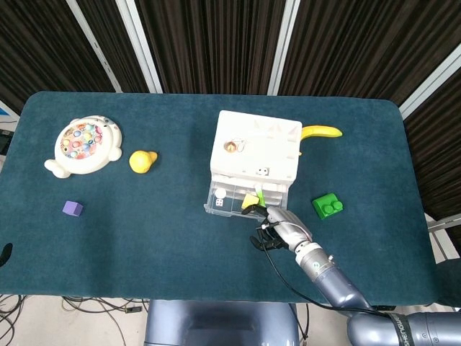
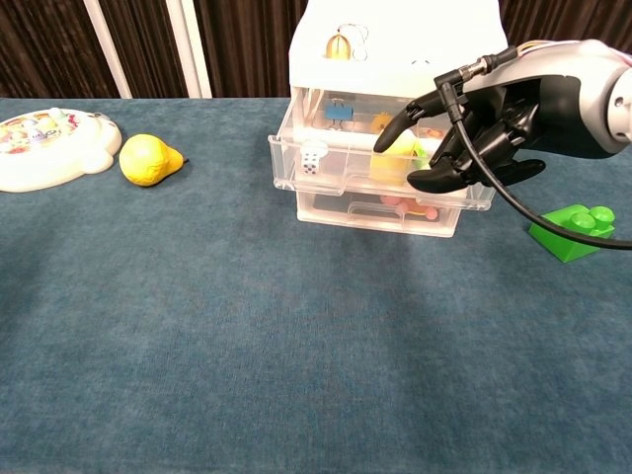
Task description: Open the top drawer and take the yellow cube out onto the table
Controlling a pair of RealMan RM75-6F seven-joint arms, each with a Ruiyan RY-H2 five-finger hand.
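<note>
Right hand (image 2: 481,133) at front of top drawer (image 2: 336,166), fingers curled over its front edge, gripping it; drawer partly out. Yellow cube (image 2: 391,161) inside drawer, just behind fingers. Left hand out of chest view, just a fingertip at left edge of head view. Green block (image 2: 575,227) on counter (image 2: 247,336) to the right.

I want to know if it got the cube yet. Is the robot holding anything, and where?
The right hand hooks the top drawer's front edge; the yellow cube lies inside, unheld.
</note>
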